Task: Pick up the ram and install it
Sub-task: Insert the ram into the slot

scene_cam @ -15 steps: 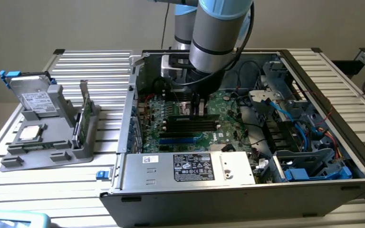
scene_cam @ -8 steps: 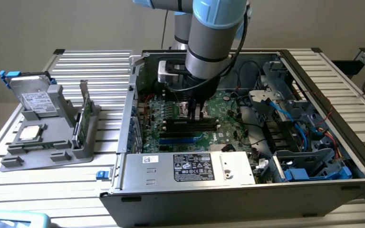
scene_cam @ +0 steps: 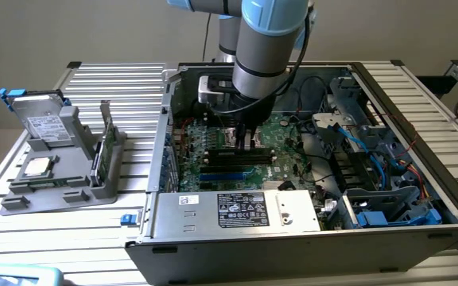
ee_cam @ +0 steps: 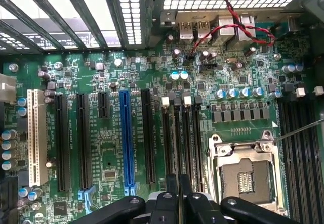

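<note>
My gripper (scene_cam: 243, 142) is down inside the open computer case (scene_cam: 157, 238), just above the motherboard's (ee_cam: 111, 133) long black memory slots (scene_cam: 237, 157). In the wrist view the two dark fingers (ee_cam: 172, 191) stand almost together over the slots (ee_cam: 167, 143) beside the CPU socket (ee_cam: 243, 176). A thin dark strip runs out from between them along one slot. It looks like the ram (ee_cam: 178, 148) seen edge-on and held upright. Its green face and chips are hidden from me.
At the exterior view's left, a grey fixture (scene_cam: 54, 179) on the slatted table holds a hard drive (scene_cam: 42, 122), a chip and a broader green card (scene_cam: 107, 140). Inside the case are a blue slot (ee_cam: 125, 138), red and black wires (ee_cam: 233, 16), blue cables (scene_cam: 376, 152) and the power supply (scene_cam: 237, 208).
</note>
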Robot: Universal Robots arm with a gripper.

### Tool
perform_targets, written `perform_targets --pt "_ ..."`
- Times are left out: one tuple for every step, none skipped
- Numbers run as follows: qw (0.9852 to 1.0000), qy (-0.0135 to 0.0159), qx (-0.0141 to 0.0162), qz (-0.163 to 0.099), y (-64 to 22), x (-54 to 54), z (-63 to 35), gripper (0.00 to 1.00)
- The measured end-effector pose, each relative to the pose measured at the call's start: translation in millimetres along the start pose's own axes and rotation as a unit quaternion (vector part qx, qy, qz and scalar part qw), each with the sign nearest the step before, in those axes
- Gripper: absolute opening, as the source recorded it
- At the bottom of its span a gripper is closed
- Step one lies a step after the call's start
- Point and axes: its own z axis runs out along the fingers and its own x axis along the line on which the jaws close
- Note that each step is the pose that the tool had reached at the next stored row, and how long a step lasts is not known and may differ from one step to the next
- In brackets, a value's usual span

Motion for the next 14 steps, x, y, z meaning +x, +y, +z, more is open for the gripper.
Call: perform_targets --pt "1.0 0.0005 0.0 0.0 -0.2 0.0 -0.1 0.14" --pt "1.0 0.0008 0.0 0.0 -0.6 -0.1 -0.2 0.14" --pt "1.0 0.0009 0.0001 0.0 -1.2 -0.1 -0.1 0.14" --pt "1.0 0.0011 0.0001 0.0 -1.8 -0.2 -0.2 0.14" --pt "1.0 0.0014 0.0001 0.0 -2.3 -0.2 -0.2 0.14" --pt "1.0 0.0019 0.0002 0.0 -2.7 -0.3 -0.2 0.14" --pt "1.0 0.0031 0.0003 0.001 -2.9 -0.4 -0.1 0.14" --pt "1.0 0.0045 0.0004 0.001 -3.0 -0.3 0.0 0.14" --pt "1.0 0.0062 0.0006 0.001 -3.1 -0.3 0.1 0.14" --pt "1.0 0.0079 0.0007 0.001 -3.2 -0.3 0.4 0.14" --pt "1.0 0.0097 0.0008 0.001 -3.2 -0.3 0.6 0.14" --pt "0.9999 0.0111 0.001 0.001 -3.2 -0.2 0.9 0.14" --pt "0.9999 0.0123 0.0011 0.001 -3.2 -0.2 1.3 0.14" --pt "0.9999 0.013 0.0012 0.001 -3.2 -0.2 1.7 0.14"
